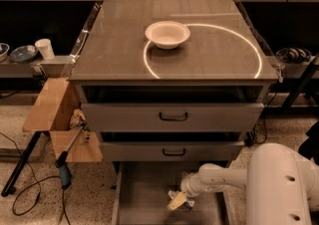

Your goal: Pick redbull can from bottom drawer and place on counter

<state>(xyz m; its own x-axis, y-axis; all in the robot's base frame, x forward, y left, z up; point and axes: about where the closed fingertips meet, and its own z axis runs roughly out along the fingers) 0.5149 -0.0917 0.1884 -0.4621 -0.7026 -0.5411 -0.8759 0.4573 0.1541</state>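
Our tool (177, 200) sits low in the bottom drawer (143, 193), redbull can seemingly hidden beneath; grip, we cannot tell.

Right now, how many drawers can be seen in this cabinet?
3. The top drawer and the middle drawer, each with a black handle, are one above the other; the bottom drawer is pulled open, with the pincer inside it. None seems hidden.

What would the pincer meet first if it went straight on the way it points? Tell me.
The pincer, low inside the wide shallow grey metal drawer, points down and leftward; it would probably meet the drawer's plain floor first, though depth is unclear.
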